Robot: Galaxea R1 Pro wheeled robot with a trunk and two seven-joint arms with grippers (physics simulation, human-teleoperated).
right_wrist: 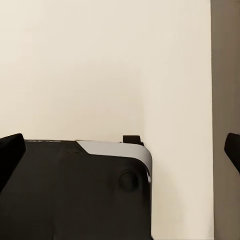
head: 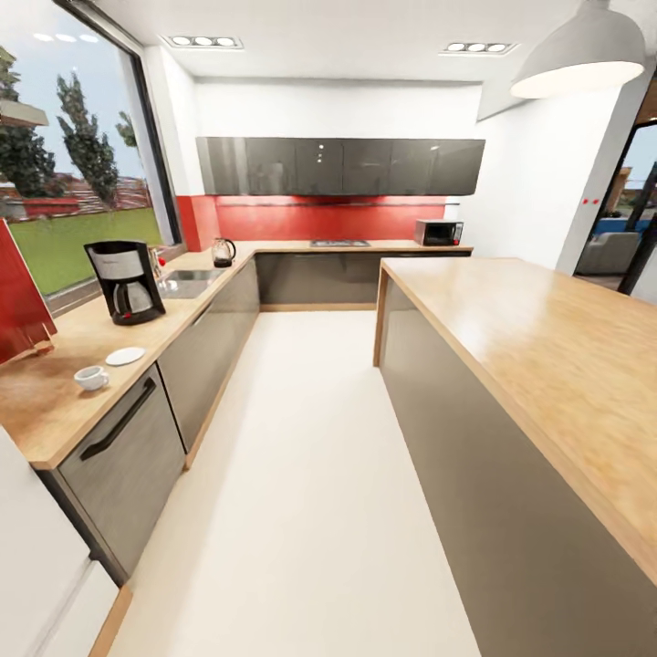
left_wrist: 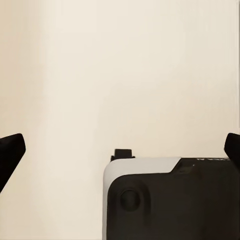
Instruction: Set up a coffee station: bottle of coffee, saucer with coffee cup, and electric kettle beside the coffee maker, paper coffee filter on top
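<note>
The kitchen countertop (head: pixel 55 401) runs along the left wall. On it stands the dark coffee maker (head: pixel 125 281) with its carafe. In front of it lies the white saucer (head: pixel 125 356), and the white coffee cup (head: pixel 90 377) sits on the wood just beside the saucer. The glass electric kettle (head: pixel 223 252) stands further back, beyond the sink (head: pixel 187 283). The bottle of coffee and the paper coffee filter are out of view. My left gripper (left_wrist: pixel 120 150) and right gripper (right_wrist: pixel 120 147) both hang open over the pale floor, holding nothing, with dark fingertips (left_wrist: pixel 11 150) far apart.
A long wood-topped island (head: pixel 538 356) bounds the right side of a wide pale floor aisle (head: pixel 310 456). A red object (head: pixel 18 301) leans on the counter at far left. A microwave (head: pixel 438 233) and hob (head: pixel 338 243) sit on the back counter. My robot's base (left_wrist: pixel 172 200) shows below each gripper.
</note>
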